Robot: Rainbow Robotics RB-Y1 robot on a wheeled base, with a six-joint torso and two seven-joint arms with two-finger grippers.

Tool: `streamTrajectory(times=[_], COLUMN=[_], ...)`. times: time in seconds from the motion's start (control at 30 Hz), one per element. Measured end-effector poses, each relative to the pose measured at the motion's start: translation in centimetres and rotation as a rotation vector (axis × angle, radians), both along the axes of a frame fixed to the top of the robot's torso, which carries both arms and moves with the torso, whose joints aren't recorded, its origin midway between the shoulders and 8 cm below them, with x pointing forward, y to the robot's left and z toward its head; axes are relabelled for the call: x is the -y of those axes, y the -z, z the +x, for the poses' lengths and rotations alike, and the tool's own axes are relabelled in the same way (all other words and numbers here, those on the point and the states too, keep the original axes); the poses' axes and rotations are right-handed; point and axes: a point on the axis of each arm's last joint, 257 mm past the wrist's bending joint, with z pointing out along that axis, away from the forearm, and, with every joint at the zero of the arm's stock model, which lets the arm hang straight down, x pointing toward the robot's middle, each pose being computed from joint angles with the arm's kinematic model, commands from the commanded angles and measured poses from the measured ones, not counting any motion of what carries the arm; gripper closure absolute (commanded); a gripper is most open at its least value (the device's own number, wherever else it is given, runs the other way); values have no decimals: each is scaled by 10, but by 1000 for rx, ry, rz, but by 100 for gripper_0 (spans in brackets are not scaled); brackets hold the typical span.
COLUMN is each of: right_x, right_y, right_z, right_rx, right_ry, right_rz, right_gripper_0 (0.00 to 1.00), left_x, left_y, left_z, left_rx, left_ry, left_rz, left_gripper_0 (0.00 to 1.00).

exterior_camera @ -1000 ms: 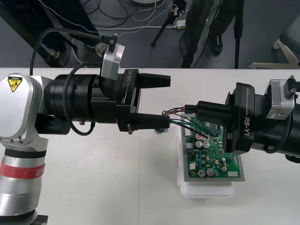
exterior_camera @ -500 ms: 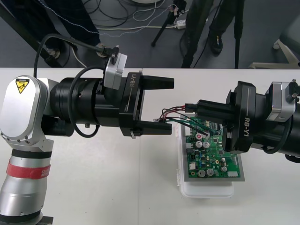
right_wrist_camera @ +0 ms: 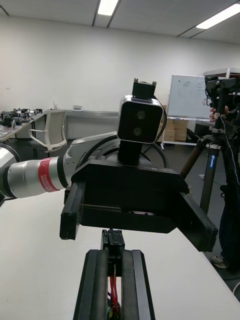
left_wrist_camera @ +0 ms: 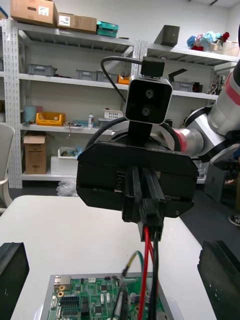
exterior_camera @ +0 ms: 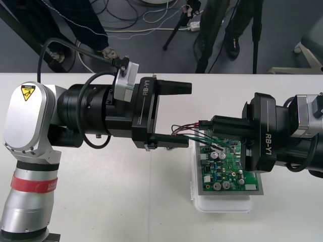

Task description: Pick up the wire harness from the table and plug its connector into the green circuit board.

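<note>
Right gripper (exterior_camera: 216,125) comes in from the right side, and its two black fingers are pressed together on the small black plug (exterior_camera: 204,122) of the wire harness (exterior_camera: 184,127). In the right wrist camera I can see the plug pinched at the fingertips, with a red wire running back in the narrow gap between them. From where I stand, the picking part looks finished: the harness is off the table (exterior_camera: 126,201) and hangs in the air at the left edge of the green circuit board (exterior_camera: 229,169), which sits on its white base (exterior_camera: 222,204). The plugging part is not done, because the plug is held above the board and is not in any connector. I judge that it must be lined up and pushed in. Opposite it, the left gripper (exterior_camera: 187,115) has its fingers wide apart and holds nothing; the loose wires pass just beside its lower finger. The harness is thin and limp: red, black and green wires make a small loop toward the left gripper and then fall down onto the board. A small metal piece (exterior_camera: 218,147) lies there at the end of the wires, perhaps the socket, but I cannot say for sure.
</note>
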Motion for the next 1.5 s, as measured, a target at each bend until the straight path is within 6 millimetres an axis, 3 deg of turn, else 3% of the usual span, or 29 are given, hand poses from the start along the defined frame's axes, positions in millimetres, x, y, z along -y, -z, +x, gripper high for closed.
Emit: streamTrajectory(times=[0.6, 0.73, 0.77, 0.83, 0.87, 1.5], right_x=[-1, -1, -1, -1, -1, -1], right_y=[1, 1, 1, 1, 1, 1], right_z=[-5, -5, -5, -5, -5, -5], right_rx=[-18, -18, -18, -18, -18, -18], right_ry=[-21, -21, -21, -21, -21, -21], right_rz=[-4, -4, -4, -4, -4, -4], right_gripper_0=[100, 100, 100, 100, 100, 100], left_x=[5, 5, 5, 5, 5, 11], left_y=[-2, -2, -2, -2, -2, -2], left_z=[-3, -3, -3, -3, -3, -17], left_rx=[12, 22, 24, 26, 26, 20], left_ry=[12, 12, 11, 11, 11, 62], left_rz=[-6, -8, -8, -8, -8, -14], left_gripper_0=[0, 18, 24, 47, 50, 54])
